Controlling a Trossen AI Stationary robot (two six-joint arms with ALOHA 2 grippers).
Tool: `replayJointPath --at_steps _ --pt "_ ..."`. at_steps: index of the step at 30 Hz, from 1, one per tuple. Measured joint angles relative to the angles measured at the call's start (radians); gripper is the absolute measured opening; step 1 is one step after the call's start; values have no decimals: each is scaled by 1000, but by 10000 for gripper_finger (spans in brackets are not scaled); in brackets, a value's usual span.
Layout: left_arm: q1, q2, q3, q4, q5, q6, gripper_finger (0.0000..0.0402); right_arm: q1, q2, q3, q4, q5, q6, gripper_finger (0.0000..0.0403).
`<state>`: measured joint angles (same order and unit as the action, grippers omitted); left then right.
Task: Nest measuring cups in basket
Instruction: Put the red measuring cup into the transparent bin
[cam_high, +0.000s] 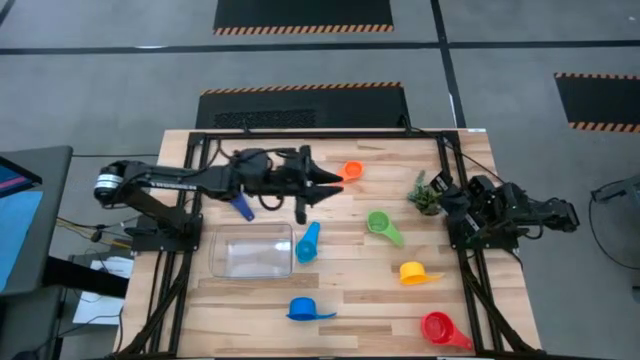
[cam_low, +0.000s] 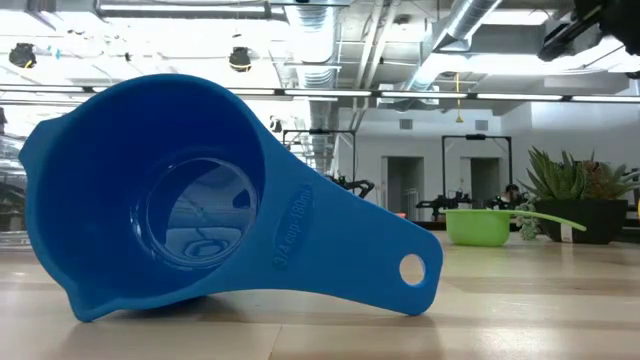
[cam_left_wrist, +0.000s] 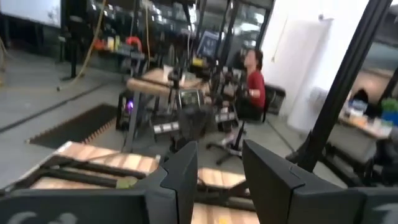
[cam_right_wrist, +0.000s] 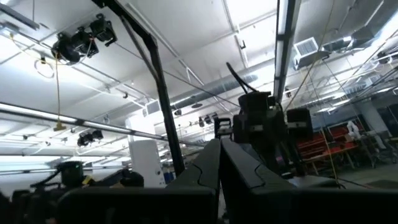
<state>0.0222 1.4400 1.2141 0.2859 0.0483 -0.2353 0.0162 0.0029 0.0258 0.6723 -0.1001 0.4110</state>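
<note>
Wooden table (cam_high: 340, 290), left claw (cam_high: 335, 180) apart near orange cup (cam_high: 351, 171), seemingly empty, right claw (cam_high: 447, 200) together.

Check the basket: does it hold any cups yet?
Empty. The high view shows bare wood through the clear basket; the light-blue cup lies outside it.

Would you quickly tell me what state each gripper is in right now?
Left gripper: fingers open, holding nothing, near the orange cup.
Right gripper: fingers shut, holding nothing, moving by the plant.

Cups (cam_high: 385, 226) right of basket (cam_high: 250, 250)
</note>
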Motion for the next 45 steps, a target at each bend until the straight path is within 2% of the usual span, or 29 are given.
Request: replayJointPath --at_steps 11,19,25,27,32,36,39,42,45 --pt "-79 178 159 -57 -1 -14 116 20 0 44 -18 -7 8 33" --pt "-161 268 226 -174 -8 -153 116 59 0 44 -100 -8 8 33" --pt "-215 282 247 -162 -95 -186 116 79 0 45 -162 -9 42 33" --pt "-224 279 247 -165 -134 -170 116 91 0 60 -253 -42 80 33" --pt "-227 273 246 -167 -151 -157 116 152 47 178 -579 -63 161 27" --pt "-222 273 246 -218 -151 -143 116 225 137 304 -651 -81 107 20" --pt "-215 255 244 -365 -165 -120 116 287 222 420 -758 -96 86 18" --pt "-209 220 244 -467 -196 -124 116 344 326 542 -906 -42 92 18" --pt "-208 167 244 -478 -205 -113 116 396 454 650 -1027 31 149 17"
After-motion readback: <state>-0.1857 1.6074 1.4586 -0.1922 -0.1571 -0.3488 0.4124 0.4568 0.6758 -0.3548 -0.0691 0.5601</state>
